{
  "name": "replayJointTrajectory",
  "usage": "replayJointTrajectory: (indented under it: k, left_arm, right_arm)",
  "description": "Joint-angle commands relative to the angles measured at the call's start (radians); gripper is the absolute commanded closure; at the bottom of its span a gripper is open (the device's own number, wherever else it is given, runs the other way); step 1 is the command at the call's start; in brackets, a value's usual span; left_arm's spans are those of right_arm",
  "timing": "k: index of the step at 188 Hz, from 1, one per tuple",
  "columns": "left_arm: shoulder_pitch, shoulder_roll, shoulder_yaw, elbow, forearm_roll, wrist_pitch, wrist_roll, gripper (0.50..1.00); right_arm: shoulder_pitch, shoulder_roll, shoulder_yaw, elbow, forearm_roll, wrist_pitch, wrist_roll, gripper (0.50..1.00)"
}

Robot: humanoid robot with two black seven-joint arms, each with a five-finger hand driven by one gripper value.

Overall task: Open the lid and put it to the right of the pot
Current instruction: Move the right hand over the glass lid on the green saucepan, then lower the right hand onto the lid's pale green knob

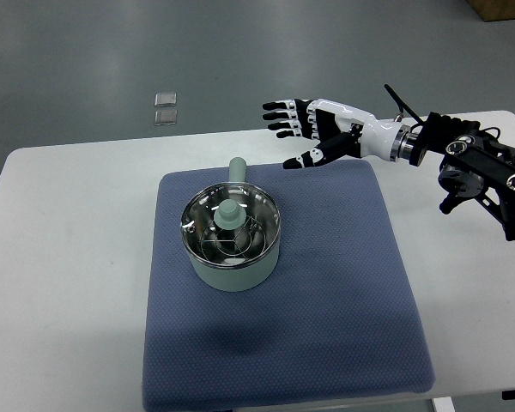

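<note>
Judging by the glass lid (231,225) seated on the pot (232,242) mid-mat, I've nothing done yet: my right hand (313,130) hovers beyond it, fingers spread and empty, every step remaining.

The right hand (313,129) has a glossy white shell over its back and wrist, with black jointed fingers (279,118) marked behind their black tips by small white segments. A silver metal ring joins the wrist to a black forearm (481,167) built of angular blocks with round silver-rimmed fittings. Thin black cables run along the forearm's top.
</note>
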Motion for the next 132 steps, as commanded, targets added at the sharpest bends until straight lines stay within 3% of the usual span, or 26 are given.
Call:
replayJointTrajectory:
  k: [1, 23, 40, 56, 107, 132]
  left_arm:
    - [0.000, 0.000, -0.001, 0.000, 0.000, -0.001, 0.000, 0.500]
    - [0.000, 0.000, -0.001, 0.000, 0.000, -0.003, 0.000, 0.500]
    - [0.000, 0.000, -0.001, 0.000, 0.000, -0.004, 0.000, 0.500]
    - [0.002, 0.000, -0.001, 0.000, 0.000, -0.006, 0.000, 0.500]
    - [0.004, 0.000, -0.003, -0.001, 0.000, -0.008, -0.002, 0.500]
    - [0.004, 0.000, -0.003, -0.003, -0.001, -0.008, -0.002, 0.500]
  right_arm:
    - [0.028, 0.003, -0.002, 0.054, -0.203, -0.001, 0.048, 0.570]
    - [0.084, 0.007, -0.016, 0.092, -0.414, 0.001, 0.066, 0.570]
    - [0.137, 0.013, -0.017, 0.107, -0.596, -0.001, 0.138, 0.570]
    - [0.187, 0.018, -0.039, 0.115, -0.690, -0.001, 0.161, 0.570]
    - [0.371, 0.078, -0.278, 0.112, -0.731, -0.013, 0.154, 0.570]
    - [0.416, 0.142, -0.371, 0.095, -0.736, -0.027, 0.092, 0.572]
